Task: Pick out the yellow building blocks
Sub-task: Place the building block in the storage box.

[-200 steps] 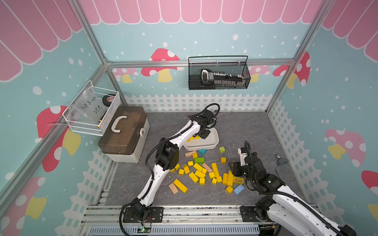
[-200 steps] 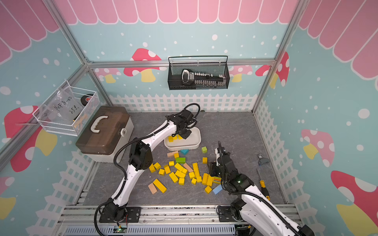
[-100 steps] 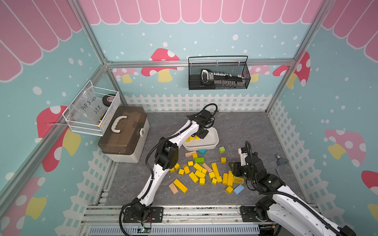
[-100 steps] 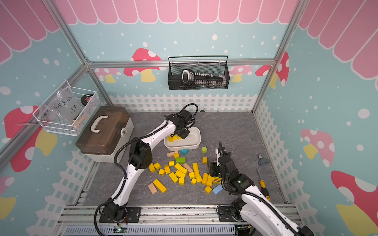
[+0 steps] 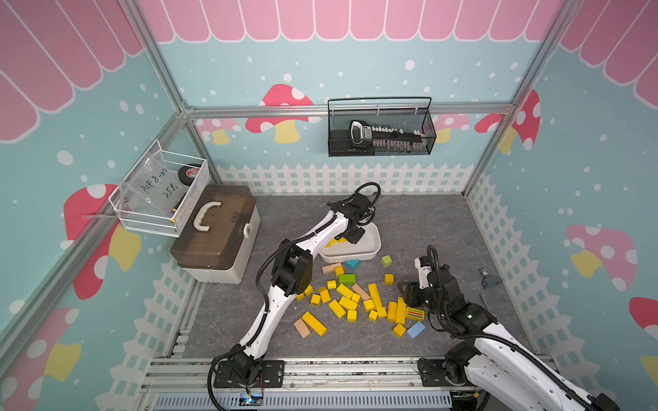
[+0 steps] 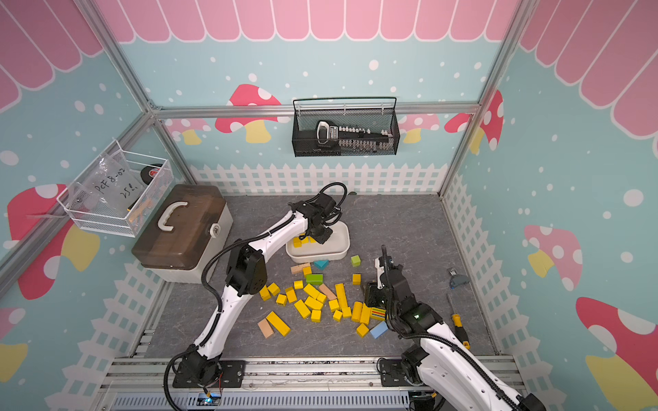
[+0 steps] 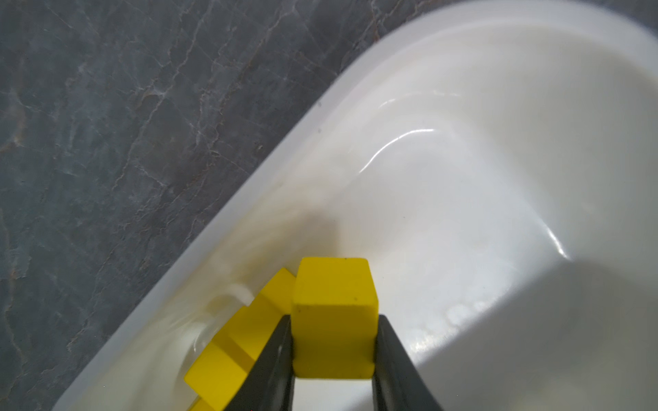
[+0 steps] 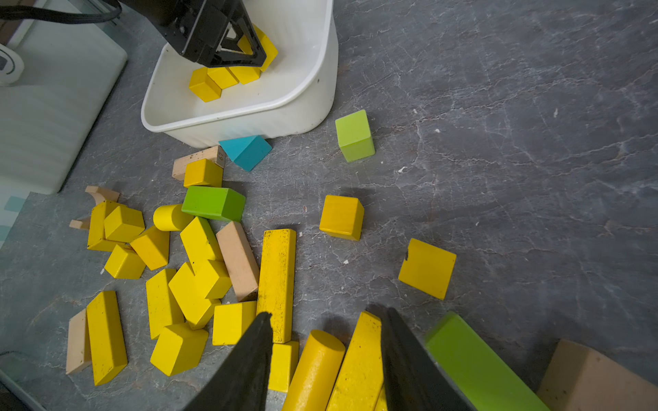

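Several yellow building blocks lie scattered on the grey floor in both top views, among them a striped one. A few more yellow blocks lie in the white bin. My left gripper is down inside the bin, shut on a yellow cube, beside the binned blocks. My right gripper hangs open over the pile's right end, its fingers straddling a yellow cylinder and a yellow bar.
Mixed into the pile are a green brick, a green cube, a teal wedge and tan blocks. A brown-lidded toolbox stands at the left. A screwdriver lies by the right fence.
Hardly anything: the left gripper with its cube has sunk slightly in the bin. The right arm has not moved.
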Robot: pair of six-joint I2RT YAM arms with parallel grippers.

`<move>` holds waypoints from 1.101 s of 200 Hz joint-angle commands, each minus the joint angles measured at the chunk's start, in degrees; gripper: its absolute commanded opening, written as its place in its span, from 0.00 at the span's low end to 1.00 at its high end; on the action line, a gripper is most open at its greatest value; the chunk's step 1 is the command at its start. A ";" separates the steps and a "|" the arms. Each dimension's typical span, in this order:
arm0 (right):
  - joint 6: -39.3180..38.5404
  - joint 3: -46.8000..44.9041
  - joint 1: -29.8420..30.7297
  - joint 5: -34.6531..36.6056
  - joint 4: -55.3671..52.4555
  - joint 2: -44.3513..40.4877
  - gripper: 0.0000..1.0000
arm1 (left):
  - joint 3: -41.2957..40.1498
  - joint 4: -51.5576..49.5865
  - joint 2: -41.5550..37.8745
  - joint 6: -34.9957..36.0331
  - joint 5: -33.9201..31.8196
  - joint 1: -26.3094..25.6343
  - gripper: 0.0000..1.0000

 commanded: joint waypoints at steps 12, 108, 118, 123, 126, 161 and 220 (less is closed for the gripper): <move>-0.17 -0.95 -0.62 -0.26 0.84 -0.33 0.49 | 1.40 -0.13 1.72 0.39 0.11 -0.13 0.34; -0.14 -1.16 -1.02 -0.65 0.99 -0.34 0.49 | 2.11 0.12 1.73 -0.20 -3.28 -0.06 0.39; -0.13 -1.17 -1.06 -0.65 0.99 -0.34 0.49 | 2.14 0.36 1.44 -0.16 -3.55 -0.04 0.40; -0.13 -1.12 -1.14 -0.69 0.99 -0.39 0.49 | 2.13 0.50 1.18 -0.22 -3.87 -0.08 0.40; -0.13 -1.13 -1.14 -0.70 0.99 -0.37 0.49 | 2.10 0.64 1.10 -0.22 -4.11 -0.07 0.40; -0.15 -1.12 -1.24 -0.76 1.08 -0.30 0.49 | 2.18 1.09 0.41 0.35 -7.36 -0.15 0.40; -0.23 -1.07 -1.42 -1.01 1.13 -0.10 0.50 | 1.96 1.13 -0.88 0.97 -10.11 -0.17 0.40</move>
